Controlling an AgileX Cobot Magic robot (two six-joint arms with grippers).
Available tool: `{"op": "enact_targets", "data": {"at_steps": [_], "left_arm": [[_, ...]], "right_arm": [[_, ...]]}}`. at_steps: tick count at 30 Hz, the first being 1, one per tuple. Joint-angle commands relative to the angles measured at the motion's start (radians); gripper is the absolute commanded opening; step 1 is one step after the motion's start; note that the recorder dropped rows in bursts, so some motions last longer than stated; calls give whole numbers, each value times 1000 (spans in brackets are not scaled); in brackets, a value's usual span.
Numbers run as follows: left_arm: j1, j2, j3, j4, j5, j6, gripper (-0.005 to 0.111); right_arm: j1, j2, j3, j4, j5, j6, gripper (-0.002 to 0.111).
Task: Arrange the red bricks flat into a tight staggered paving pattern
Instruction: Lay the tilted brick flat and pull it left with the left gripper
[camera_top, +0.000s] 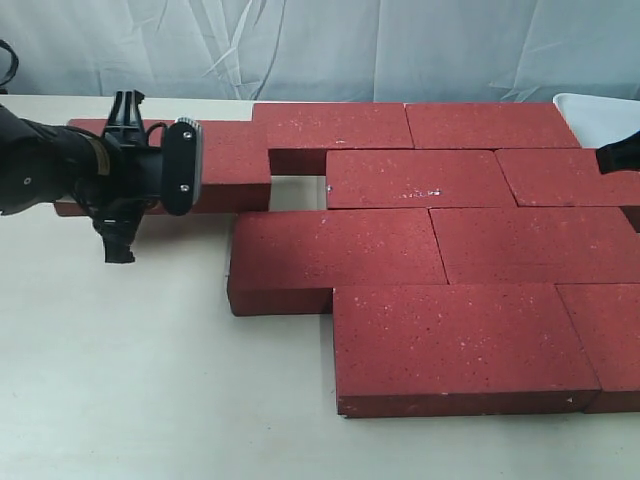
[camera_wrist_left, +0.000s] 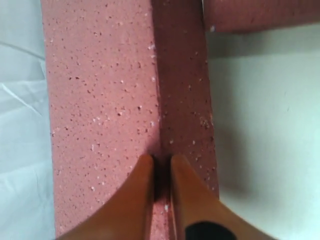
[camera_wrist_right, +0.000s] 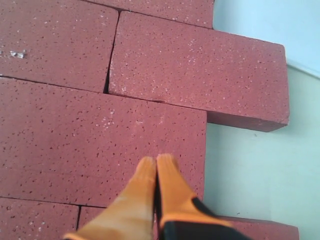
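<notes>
A push from here could skew the loose brick (camera_top: 236, 165), which lies flat near the bench's far left corner. Its corner might then jam against the laid red bricks (camera_top: 420, 230), leaving a gap. The left hand (camera_wrist_left: 161, 161), tips almost pressed together, sits at that brick's upper long edge. The right hand (camera_wrist_right: 156, 160), pressed together and empty, hovers over the paving.

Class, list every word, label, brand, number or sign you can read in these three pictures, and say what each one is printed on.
None: no view shows any readable text.
The red bricks carry only tiny white speckles. The left end effector and right end effector are plain orange, with no markings.
</notes>
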Motion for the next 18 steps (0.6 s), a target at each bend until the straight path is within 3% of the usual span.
{"op": "enact_targets", "data": {"at_steps": [1,12,18], "left_arm": [[83,-9,6,3,18,5,0],[95,-9,49,-1,36,55,0],[95,-5,96,15,-58,82,0]], "right_arm": [[-6,-6,1,0,-5,0,-1],[-6,-6,1,0,-9,0,-1],[-6,-6,1,0,-9,0,-1]]}}
